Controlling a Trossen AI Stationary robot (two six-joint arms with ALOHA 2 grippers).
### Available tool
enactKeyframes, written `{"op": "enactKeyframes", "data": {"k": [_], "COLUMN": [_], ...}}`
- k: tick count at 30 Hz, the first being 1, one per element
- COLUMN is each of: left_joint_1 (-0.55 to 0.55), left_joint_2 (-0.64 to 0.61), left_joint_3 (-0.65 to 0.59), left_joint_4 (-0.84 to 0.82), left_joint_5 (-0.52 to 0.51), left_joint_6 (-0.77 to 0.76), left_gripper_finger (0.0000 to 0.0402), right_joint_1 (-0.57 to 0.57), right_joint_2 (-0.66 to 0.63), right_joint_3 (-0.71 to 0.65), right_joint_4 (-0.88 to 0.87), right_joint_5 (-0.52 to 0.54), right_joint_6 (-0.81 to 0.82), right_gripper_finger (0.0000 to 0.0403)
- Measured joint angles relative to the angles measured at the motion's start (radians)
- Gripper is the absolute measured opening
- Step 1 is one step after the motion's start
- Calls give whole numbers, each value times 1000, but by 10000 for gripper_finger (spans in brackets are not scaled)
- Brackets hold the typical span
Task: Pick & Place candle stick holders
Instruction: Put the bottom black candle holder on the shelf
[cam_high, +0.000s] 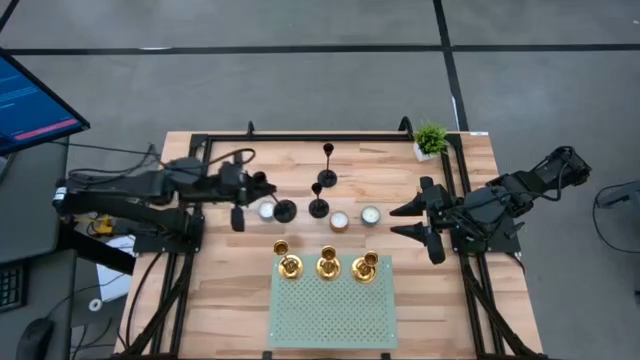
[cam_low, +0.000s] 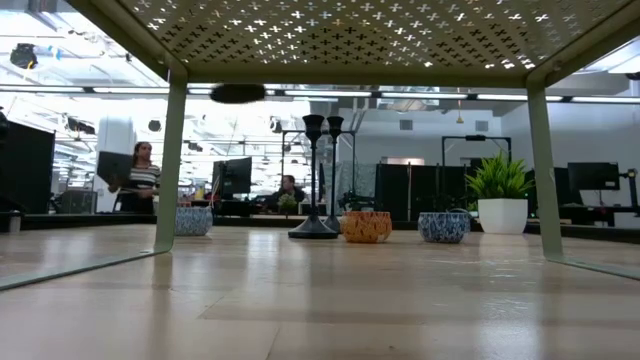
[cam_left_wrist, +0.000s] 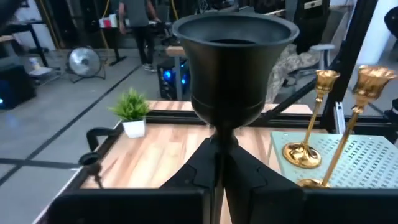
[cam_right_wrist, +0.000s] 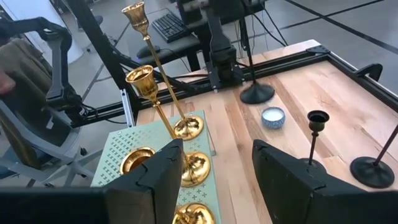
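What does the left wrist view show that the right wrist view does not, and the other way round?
Only the left wrist view shows the small green potted plant and the left gripper shut on the stem of a matte black candle stick holder, its cup close to the camera. Only the right wrist view shows the right gripper open and holding nothing, a small blue-patterned round bowl and two more black holders on the wooden table. Both show shiny gold candle stick holders on the pale green perforated stand.
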Motion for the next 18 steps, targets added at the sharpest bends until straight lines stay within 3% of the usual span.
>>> {"op": "enactKeyframes", "data": {"k": [9,18], "left_joint_1": [-178,-430], "left_joint_2": [51,76], "left_joint_3": [244,331], "left_joint_4": [-448,-548], "left_joint_5": [-53,-53], "left_joint_6": [-184,-527], "left_gripper_finger": [13,13], "right_joint_1": [2,2], "right_joint_2": [21,67], "right_joint_3": [0,1], "right_joint_4": [8,28], "right_joint_5": [0,-3], "right_joint_6": [0,0], "right_gripper_finger": [184,184]}}
